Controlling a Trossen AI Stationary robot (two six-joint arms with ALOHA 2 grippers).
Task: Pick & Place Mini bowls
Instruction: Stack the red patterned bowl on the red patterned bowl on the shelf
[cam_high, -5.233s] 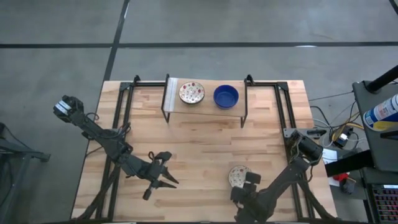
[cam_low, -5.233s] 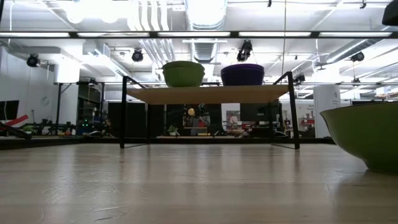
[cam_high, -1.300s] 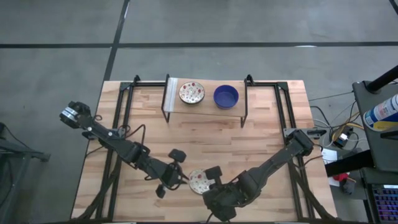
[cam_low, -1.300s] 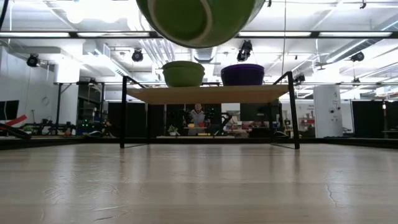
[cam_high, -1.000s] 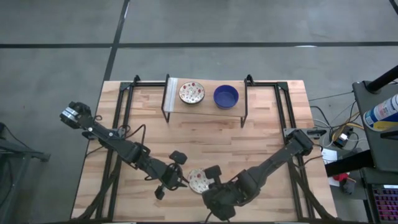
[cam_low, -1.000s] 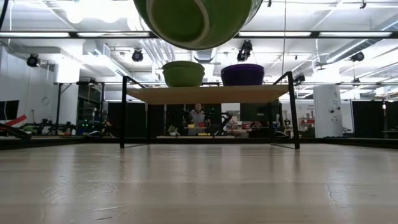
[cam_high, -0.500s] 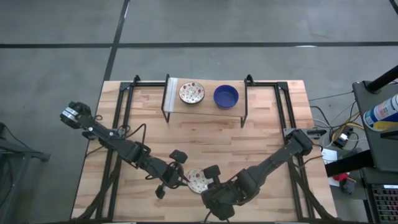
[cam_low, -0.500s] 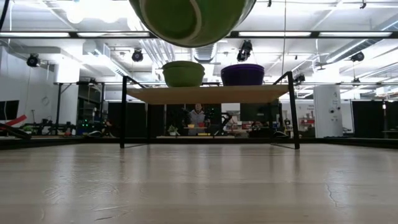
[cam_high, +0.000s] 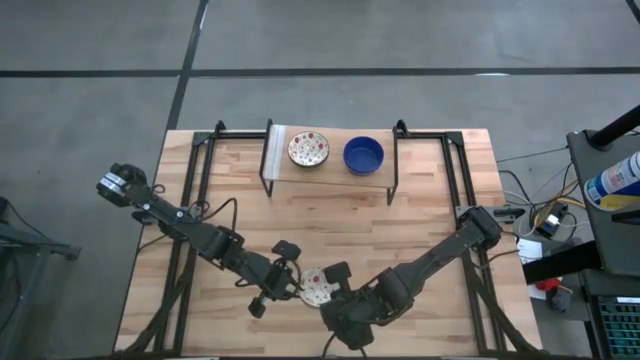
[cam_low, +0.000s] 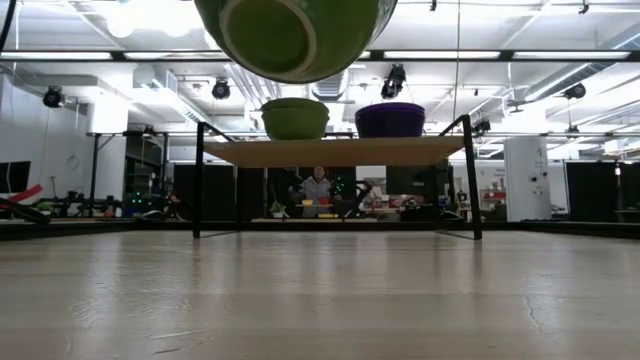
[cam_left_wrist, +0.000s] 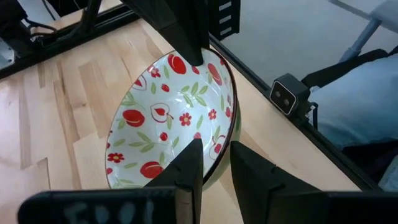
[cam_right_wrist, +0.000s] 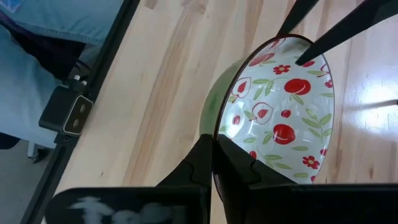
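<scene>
1. Above the near edge of a pale wood-plank bench (cam_high: 330, 215), two dark arms meet at one patterned mini bowl (cam_high: 318, 286), held clear of the surface.
2. The right gripper (cam_right_wrist: 214, 163) is pinched tight on the bowl's rim, one finger inside and one outside.
3. The left gripper (cam_left_wrist: 214, 167) straddles the opposite rim, its fingers narrowly parted on either side of it; whether they touch cannot be told.
4. At the far end, a black-framed shelf (cam_high: 330, 172) carries a second patterned bowl (cam_high: 308, 148) and a blue bowl (cam_high: 363, 155), side by side and apart.
5. Beyond lies a bright workshop with ceiling strip lights (cam_low: 470, 54).
</scene>
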